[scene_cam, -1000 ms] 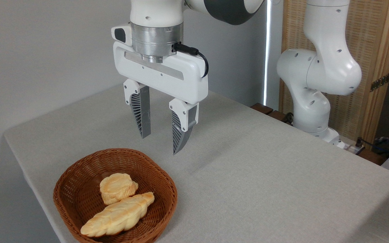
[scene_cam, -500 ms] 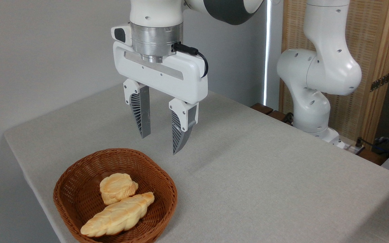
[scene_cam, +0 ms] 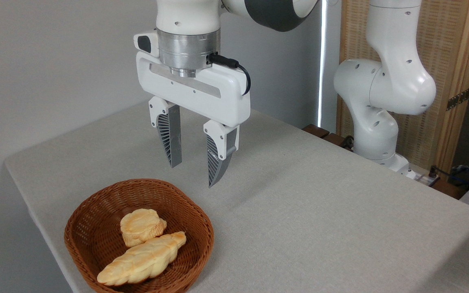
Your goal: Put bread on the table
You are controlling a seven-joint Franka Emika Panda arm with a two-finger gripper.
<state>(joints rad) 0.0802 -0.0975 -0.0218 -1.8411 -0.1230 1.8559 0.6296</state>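
while the large rectangular table [scene_cam: 320, 228] with its light grey-beige woven cloth surface and rounded corners fills most of the view, the white jointed robot arm [scene_cam: 385, 85] is seen rising from its base at the far right edge of the table and arching over the top of the frame. from its wrist a white two-finger gripper [scene_cam: 193, 173] is hung pointing straight down, its grey ribbed fingers [scene_cam: 170, 140] spread apart with nothing between them. the gripper is held in the air above the cloth, just behind the far rim of an oval brown wicker basket [scene_cam: 96, 228], which is set near the front left corner of the table. inside the basket a long braided pale-golden loaf [scene_cam: 143, 260] is laid slantwise toward the front. the bread [scene_cam: 141, 226], a small, roundish, lumpy golden-yellow bun with toasted orange patches, is found just behind that loaf and touching it, lower than the fingertips and not touched by them. a wooden-framed woven screen [scene_cam: 454, 61] is seen behind the arm at the right.
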